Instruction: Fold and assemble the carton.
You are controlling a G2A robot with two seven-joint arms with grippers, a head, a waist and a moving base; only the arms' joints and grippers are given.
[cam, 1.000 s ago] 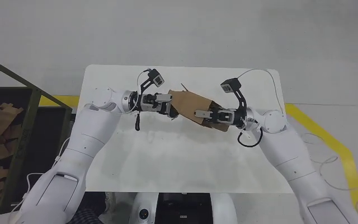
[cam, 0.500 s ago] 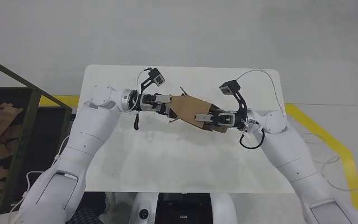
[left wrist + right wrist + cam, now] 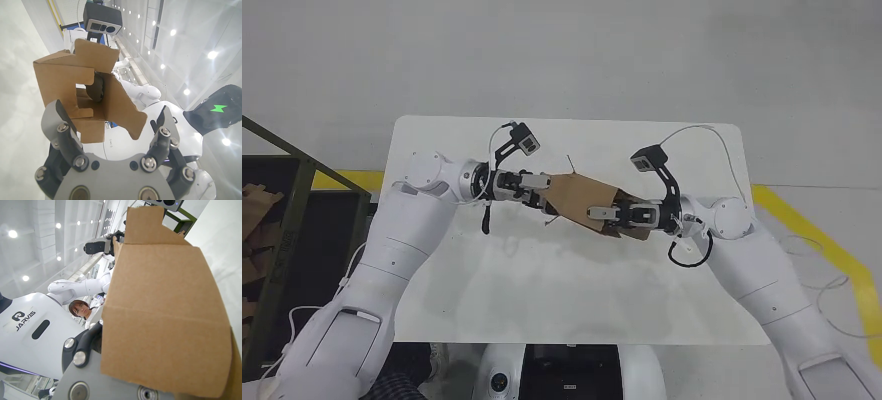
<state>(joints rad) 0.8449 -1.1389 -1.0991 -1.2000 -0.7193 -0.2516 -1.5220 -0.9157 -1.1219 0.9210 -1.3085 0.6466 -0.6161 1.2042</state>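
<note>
White desk (image 3: 542,290) on pale grey floor, a yellow floor line (image 3: 802,215) beside it; by the desk's left end stands a dark bin (image 3: 267,225) with brown scraps in it, cut off by the frame edge. Over the far middle of the desk the carton (image 3: 582,190) is held between both arms; it is clear of the desk. It is plain brown corrugated board, only partly folded. In the left wrist view the carton (image 3: 62,75) shows an open end with notched flaps sticking out at different angles, and a dark shape sits deep inside (too shadowed to name). The left claw (image 3: 111,106) is spread wide around those flaps, clamping nothing. The right claw (image 3: 594,213) lies along the carton's other end. In its own wrist view a broad creased panel of the carton (image 3: 162,306) covers it, but it is gripping the carton.
</note>
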